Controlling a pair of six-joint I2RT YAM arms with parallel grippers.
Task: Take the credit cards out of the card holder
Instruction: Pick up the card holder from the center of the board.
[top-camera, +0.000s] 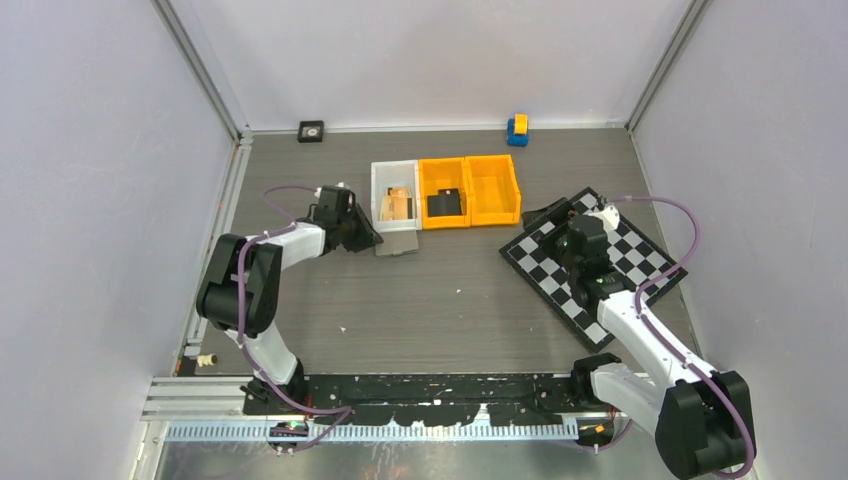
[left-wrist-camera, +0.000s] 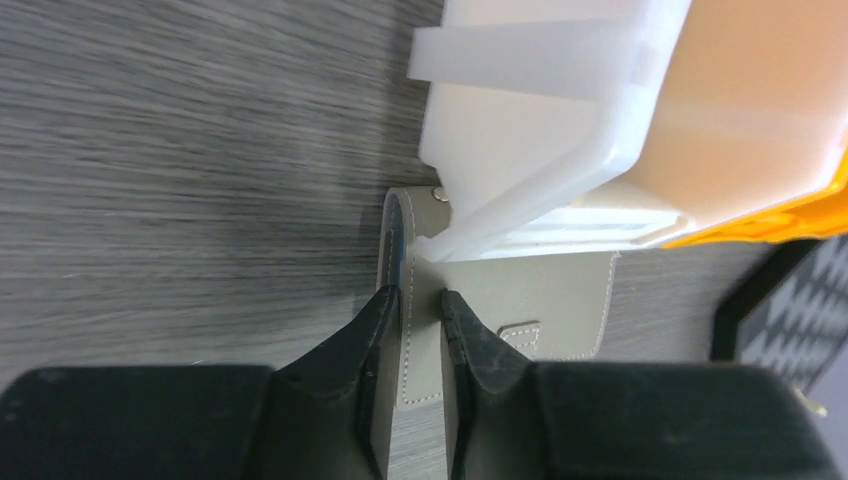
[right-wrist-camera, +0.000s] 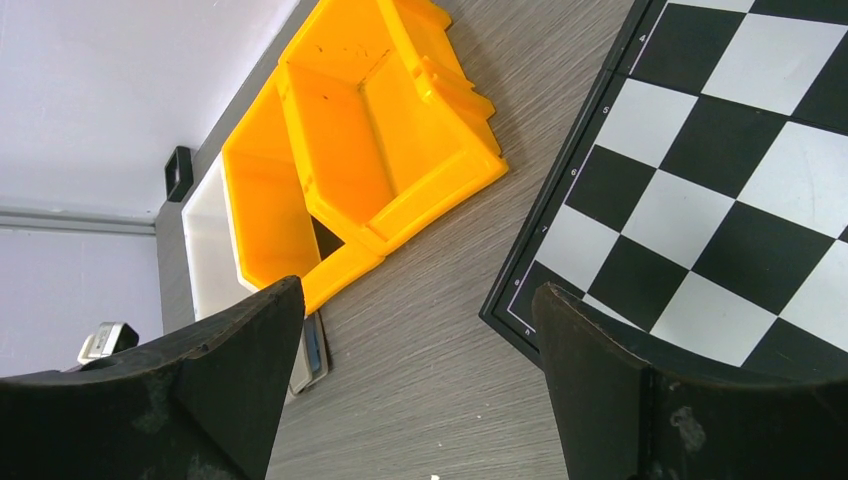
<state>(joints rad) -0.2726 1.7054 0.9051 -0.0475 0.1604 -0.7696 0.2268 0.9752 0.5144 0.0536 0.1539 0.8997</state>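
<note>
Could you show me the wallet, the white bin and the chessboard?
card holder (left-wrist-camera: 545, 300): left wrist view, grey outer face.
white bin (left-wrist-camera: 520, 120): left wrist view, side wall.
chessboard (right-wrist-camera: 720, 190): right wrist view, chequered top.

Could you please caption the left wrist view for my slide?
Left gripper straddles the stitched edge of a flat grey wallet beside a white plastic bin.

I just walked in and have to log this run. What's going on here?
The left end effector pinches one stitched edge of the grey card holder, which lies flat on the table right at the front of the white bin. The right end effector hangs open above the chessboard, holding nothing.
</note>
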